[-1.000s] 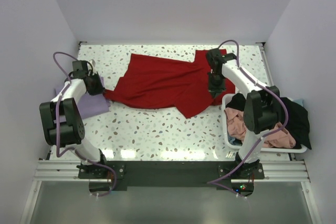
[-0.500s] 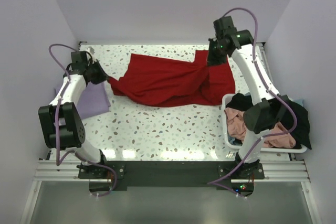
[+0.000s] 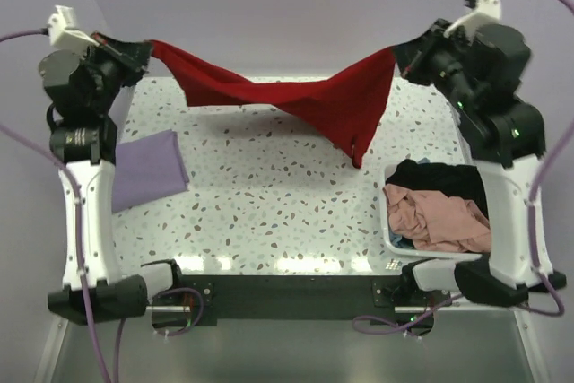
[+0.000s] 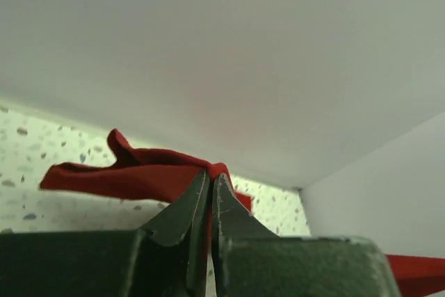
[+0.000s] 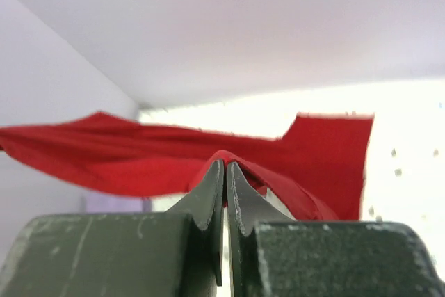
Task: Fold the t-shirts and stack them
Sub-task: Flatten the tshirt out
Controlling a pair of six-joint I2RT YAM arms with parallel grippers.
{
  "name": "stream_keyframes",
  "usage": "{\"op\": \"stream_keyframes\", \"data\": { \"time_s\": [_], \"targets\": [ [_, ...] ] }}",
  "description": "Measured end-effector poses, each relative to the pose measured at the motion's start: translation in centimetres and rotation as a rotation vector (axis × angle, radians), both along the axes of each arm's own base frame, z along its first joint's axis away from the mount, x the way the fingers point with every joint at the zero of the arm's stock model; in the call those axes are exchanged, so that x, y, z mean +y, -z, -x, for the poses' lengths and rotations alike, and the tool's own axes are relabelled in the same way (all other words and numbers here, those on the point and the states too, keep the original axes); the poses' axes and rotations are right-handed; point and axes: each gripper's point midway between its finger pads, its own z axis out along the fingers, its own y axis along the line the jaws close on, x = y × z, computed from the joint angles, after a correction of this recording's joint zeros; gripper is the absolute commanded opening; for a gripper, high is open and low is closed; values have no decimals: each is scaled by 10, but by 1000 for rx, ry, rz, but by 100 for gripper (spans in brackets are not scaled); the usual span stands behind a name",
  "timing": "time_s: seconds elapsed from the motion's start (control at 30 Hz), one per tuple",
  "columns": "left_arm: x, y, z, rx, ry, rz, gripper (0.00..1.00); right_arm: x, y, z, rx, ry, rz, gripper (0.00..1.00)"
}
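2 hands, left hand (image 3: 145,46) and right hand (image 3: 401,50), each clamped on an edge of the red t-shirt (image 3: 309,100), have just hoisted it off the desk (image 3: 269,199), sagging between upper left and upper right, likely for spreading flat.

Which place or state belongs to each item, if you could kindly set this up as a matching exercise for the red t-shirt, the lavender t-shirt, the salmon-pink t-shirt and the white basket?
Things:
1. red t-shirt
2. lavender t-shirt
3. salmon-pink t-shirt
4. white basket

Places or states:
A. crumpled inside the white basket
B. stretched in the air between the left gripper and the right gripper
C. standing at the right side of the table
D. lying folded flat at the left side of the table

Pairs: 1-B, 2-D, 3-A, 4-C.
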Motion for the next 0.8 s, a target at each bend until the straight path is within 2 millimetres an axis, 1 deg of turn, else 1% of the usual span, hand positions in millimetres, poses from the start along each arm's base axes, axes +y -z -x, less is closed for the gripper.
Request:
{"op": "stream_keyframes", "data": {
  "time_s": [0.03, 0.07, 0.13, 0.17, 0.23, 0.3, 0.37, 0.4, 0.43, 0.47, 0.5, 0.57, 0.6, 0.67, 0.7, 0.73, 0.8],
  "targets": [
    [0, -21, 14, -50, -14, -2, 0, -4, -18, 12, -66, 0, -19, 0],
    [0, -45, 32, -112, -33, -6, 0, -9, -40, 28, -154, 2, -43, 0],
    [1, -91, 69, -235, -78, -13, 0, -19, -73, 58, -287, 5, -75, 0],
    [2, -111, 88, -291, -102, -18, 0, -25, -89, 71, -346, 12, -87, 0],
    [5, -142, 122, -383, -150, -23, 0, -35, -117, 93, -445, 32, -104, 0],
    [7, -167, 154, -467, -193, -31, 0, -44, -150, 113, -547, 48, -121, 0],
    [10, -183, 175, -522, -224, -37, 0, -51, -177, 125, -627, 65, -139, 0],
    [11, -188, 181, -539, -236, -39, 0, -52, -186, 128, -655, 66, -147, 0],
    [12, -190, 183, -547, -244, -40, 0, -52, -193, 129, -677, 66, -153, 0],
    [13, -188, 180, -546, -249, -46, 0, -51, -198, 126, -691, 67, -157, 0],
    [14, -182, 174, -527, -250, -46, 0, -49, -199, 120, -692, 67, -157, 0],
    [16, -160, 149, -460, -237, -46, 0, -43, -196, 99, -672, 66, -150, 0],
    [16, -148, 135, -423, -225, -46, 0, -38, -189, 82, -649, 66, -139, 0],
    [16, -114, 92, -314, -186, -45, 0, -27, -172, 42, -592, 72, -110, 0],
    [17, -93, 69, -252, -164, -43, 0, -21, -160, 19, -555, 74, -90, 0],
    [17, -70, 47, -191, -144, -40, 0, -16, -147, -2, -519, 78, -73, 0],
    [20, -17, 3, -51, -115, -27, 0, -5, -116, -51, -439, 90, -32, 0]
  ]
}}
